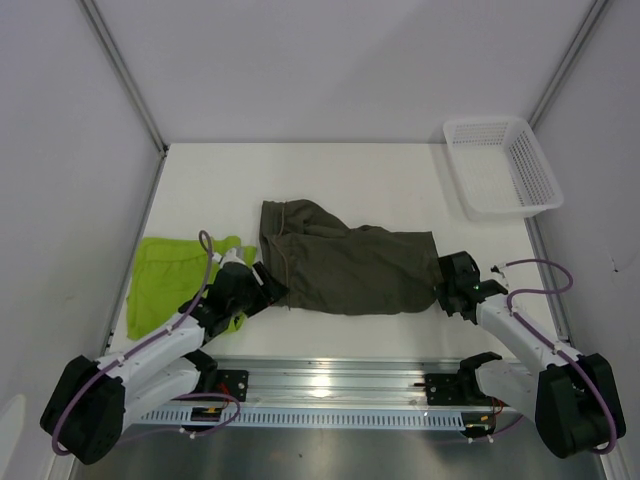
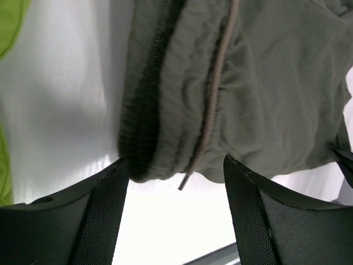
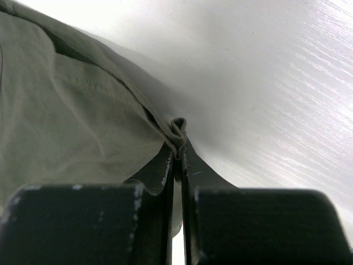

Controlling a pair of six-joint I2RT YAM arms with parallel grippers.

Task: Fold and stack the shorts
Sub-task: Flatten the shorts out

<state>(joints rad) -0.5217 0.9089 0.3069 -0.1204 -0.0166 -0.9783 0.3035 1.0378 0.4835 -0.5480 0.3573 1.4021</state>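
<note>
**Top view:** We find the olive shorts (image 1: pixel 350 265) spread over mid-counter (image 1: pixel 350 180), waistband to the L, legs to the R. The lime shorts (image 1: pixel 165 275) lie near the L edge, partly under the L arm, just beside the olive pair. The L end effector (image 1: pixel 262 287) sits at the near waistband corner. The R end effector (image 1: pixel 447 285) sits at the R hem. A white mesh basket (image 1: pixel 540 170) stands in the far R corner, well apart from both pairs.

**L wrist view:** The L end effector (image 2: pixel 175 165) is released, its fingers spread either side of the waistband corner w/o pinching it. The drawcord (image 2: pixel 212 94) runs along the band.

**R wrist view:** The R end effector (image 3: pixel 177 157) is clenched, grasping a small fold of the olive shorts' edge.
</note>
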